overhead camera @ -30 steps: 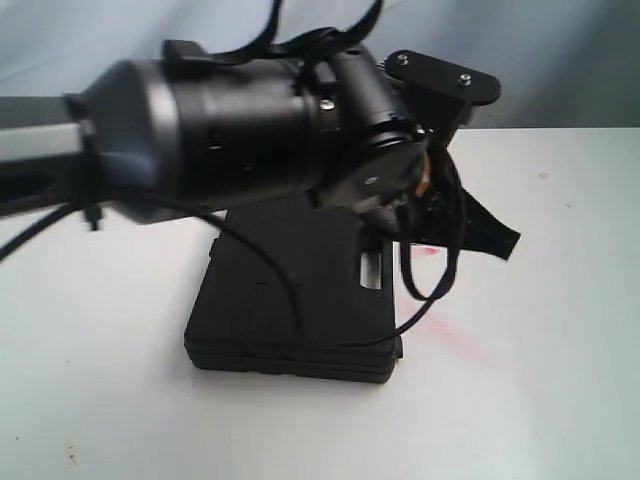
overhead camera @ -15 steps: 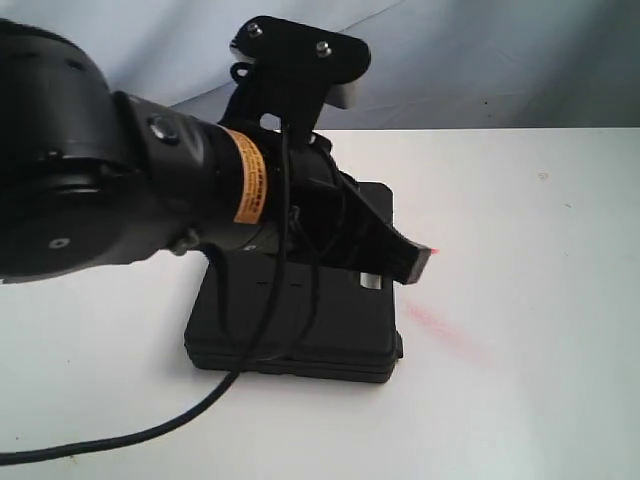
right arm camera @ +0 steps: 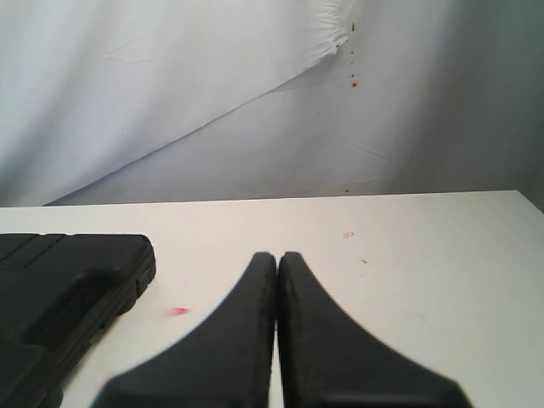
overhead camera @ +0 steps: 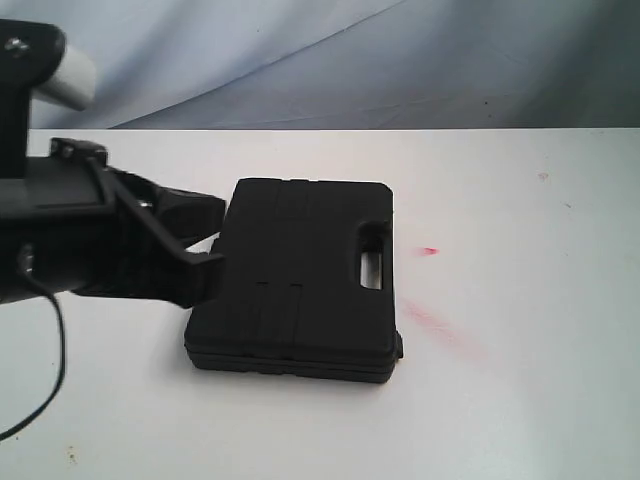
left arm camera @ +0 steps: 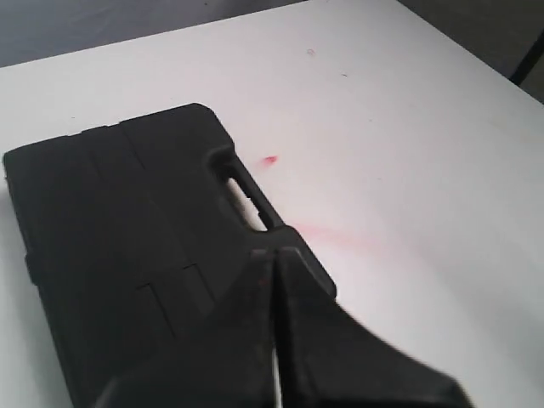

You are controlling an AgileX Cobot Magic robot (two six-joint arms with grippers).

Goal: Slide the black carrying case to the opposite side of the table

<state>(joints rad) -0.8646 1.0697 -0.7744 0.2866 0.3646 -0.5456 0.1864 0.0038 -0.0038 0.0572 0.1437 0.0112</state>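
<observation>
Black carrying case (overhead camera: 300, 280) lies flat, the left gripper (left arm camera: 274, 257), pressed together, in the air to its left.

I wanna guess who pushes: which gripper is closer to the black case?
Left. The left gripper is in the air beside the black case; the right gripper is over the table, apart from it.

A creased pale cloth backdrop (overhead camera: 330, 60) (dotted with small reddish specks (right arm camera: 354, 83)) fills the background.

Three views of case (overhead camera: 298, 275)
</observation>
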